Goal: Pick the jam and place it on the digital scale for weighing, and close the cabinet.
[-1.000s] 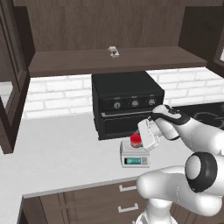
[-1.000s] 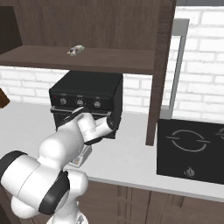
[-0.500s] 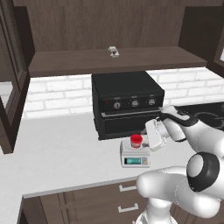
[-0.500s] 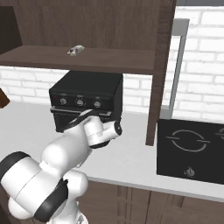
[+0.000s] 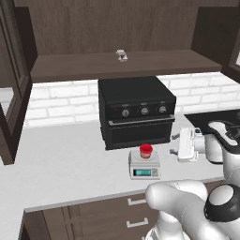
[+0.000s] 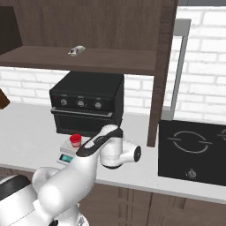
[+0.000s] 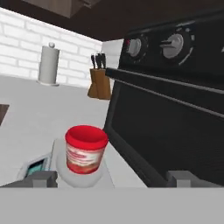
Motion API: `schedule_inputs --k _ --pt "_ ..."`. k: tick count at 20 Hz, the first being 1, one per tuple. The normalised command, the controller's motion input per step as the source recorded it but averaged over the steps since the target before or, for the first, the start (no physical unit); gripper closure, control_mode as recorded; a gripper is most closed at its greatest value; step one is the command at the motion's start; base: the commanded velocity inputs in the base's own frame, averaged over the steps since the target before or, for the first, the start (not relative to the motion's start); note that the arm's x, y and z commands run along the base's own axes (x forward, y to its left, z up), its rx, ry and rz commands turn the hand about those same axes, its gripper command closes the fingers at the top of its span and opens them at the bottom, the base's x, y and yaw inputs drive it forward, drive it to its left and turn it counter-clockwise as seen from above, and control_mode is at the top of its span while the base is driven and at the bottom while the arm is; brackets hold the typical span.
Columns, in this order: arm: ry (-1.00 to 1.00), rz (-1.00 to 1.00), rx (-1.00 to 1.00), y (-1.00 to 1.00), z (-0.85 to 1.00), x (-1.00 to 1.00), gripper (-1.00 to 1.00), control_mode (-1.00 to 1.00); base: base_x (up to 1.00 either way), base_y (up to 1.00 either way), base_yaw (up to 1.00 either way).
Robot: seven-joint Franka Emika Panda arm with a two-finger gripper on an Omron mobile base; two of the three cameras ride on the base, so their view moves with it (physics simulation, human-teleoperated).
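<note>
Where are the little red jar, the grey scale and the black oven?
Small red jam jar [image 7: 86,150], hand view, label band.
Light-grey digital scale [image 5: 144,172], left base view, teal display.
Black countertop oven [image 6: 86,87], right base view, top panel.

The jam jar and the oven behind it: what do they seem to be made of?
The jam jar looks like glossy red plastic, perhaps glass below: its lid shines softly and a pale printed label wraps its body. The oven looks like matte black painted metal, with silvery, metal-looking knobs and faint grey reflections across its door.
</note>
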Motion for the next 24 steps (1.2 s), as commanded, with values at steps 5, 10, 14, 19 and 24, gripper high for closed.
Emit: schedule_inputs --k 5,10,14,19,24 --pt "-0.21 -0.26 0.32 -0.74 0.46 -0.15 -1.00 -1.00 0.00 0.00 0.00" --pt "-0.15 -0.26 0.32 -0.60 0.52 -0.04 -1.00 -1.00 0.00 0.00 0.00" --pt "-0.08 -0.10 0.40 -0.88 0.57 0.00 -1.00 -1.00 0.00 0.00 0.00" --pt "-0.12 0.00 0.51 -1.00 0.48 -0.03 -1.00 -1.00 0.00 0.00 0.00" --pt "-0.30 -0.01 0.44 -0.98 0.31 -0.13 -1.00 -1.00 0.00 0.00 0.00"
